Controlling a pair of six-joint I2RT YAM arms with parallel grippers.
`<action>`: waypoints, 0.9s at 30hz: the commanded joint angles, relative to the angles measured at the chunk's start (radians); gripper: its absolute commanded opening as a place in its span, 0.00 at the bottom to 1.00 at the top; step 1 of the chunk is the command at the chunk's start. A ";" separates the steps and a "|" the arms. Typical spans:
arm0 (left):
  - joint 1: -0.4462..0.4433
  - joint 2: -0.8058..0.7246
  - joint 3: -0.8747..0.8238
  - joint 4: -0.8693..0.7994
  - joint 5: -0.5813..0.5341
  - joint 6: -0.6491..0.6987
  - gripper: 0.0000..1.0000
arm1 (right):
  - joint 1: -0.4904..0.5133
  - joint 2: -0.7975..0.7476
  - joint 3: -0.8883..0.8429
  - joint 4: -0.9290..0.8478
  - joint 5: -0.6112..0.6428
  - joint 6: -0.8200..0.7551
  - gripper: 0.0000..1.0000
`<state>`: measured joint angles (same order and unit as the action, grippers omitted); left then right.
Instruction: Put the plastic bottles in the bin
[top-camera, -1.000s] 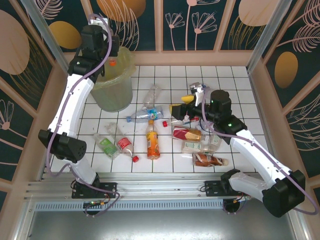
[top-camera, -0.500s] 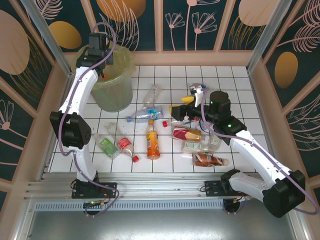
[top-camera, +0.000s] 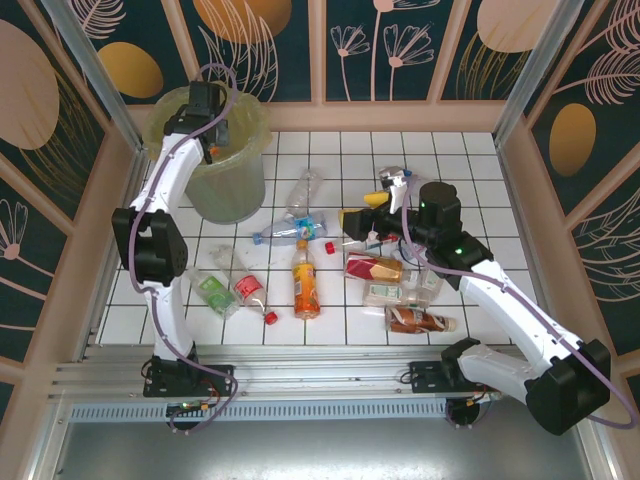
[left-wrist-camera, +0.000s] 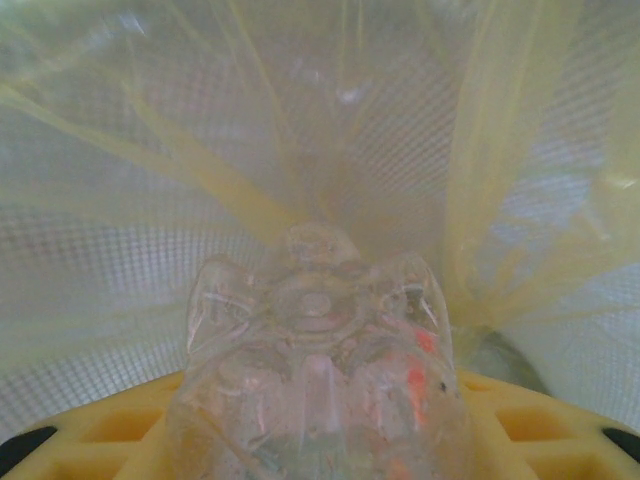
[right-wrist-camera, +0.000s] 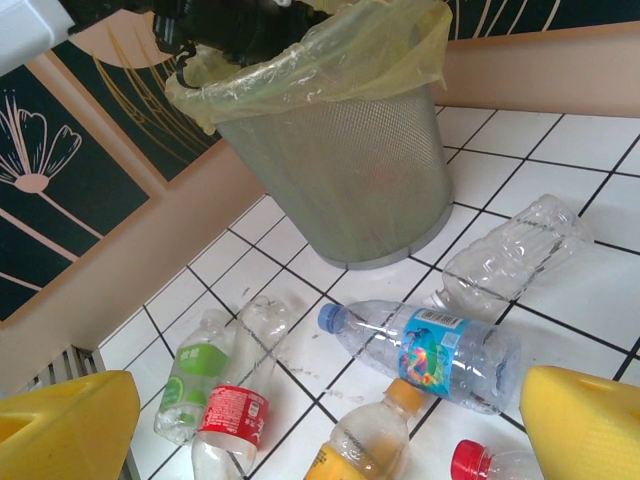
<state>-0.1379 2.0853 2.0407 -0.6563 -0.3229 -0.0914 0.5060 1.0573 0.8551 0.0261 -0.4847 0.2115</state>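
My left gripper (top-camera: 214, 135) hangs inside the mouth of the bin (top-camera: 236, 188), shut on a clear crushed plastic bottle (left-wrist-camera: 318, 350). The left wrist view looks along that bottle's base, with the yellow-green bag (left-wrist-camera: 150, 150) close behind it. My right gripper (right-wrist-camera: 330, 430) is open, high over the tiles, with nothing between its yellow fingers (right-wrist-camera: 65, 425). Below it lie a blue-label bottle (right-wrist-camera: 432, 352), an orange-capped bottle (right-wrist-camera: 365, 445), a red-label bottle (right-wrist-camera: 228, 425), a green-label bottle (right-wrist-camera: 190, 385) and a clear crushed one (right-wrist-camera: 515, 250).
More bottles lie to the right of the right gripper (top-camera: 362, 222): a red-label one (top-camera: 375, 267), a pale one (top-camera: 385, 294) and a brown one (top-camera: 418, 320). A red-capped bottle lies near the front. Wooden walls close in the tiled floor.
The left arm has lowered its gripper with the bottle from above the bin into the bin's mouth. The right arm has not moved.
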 joint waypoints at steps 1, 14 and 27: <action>0.010 0.035 0.019 -0.053 -0.020 -0.030 0.51 | 0.009 0.006 0.001 -0.007 0.025 -0.017 0.98; 0.015 0.064 0.051 -0.102 -0.033 -0.062 0.61 | 0.014 0.012 0.004 -0.017 0.043 -0.020 0.98; 0.014 -0.041 0.058 -0.122 0.066 -0.123 0.81 | 0.025 0.014 0.015 -0.044 0.064 -0.033 0.98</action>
<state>-0.1291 2.1258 2.0907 -0.7570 -0.2943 -0.1829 0.5201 1.0698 0.8551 -0.0120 -0.4339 0.1932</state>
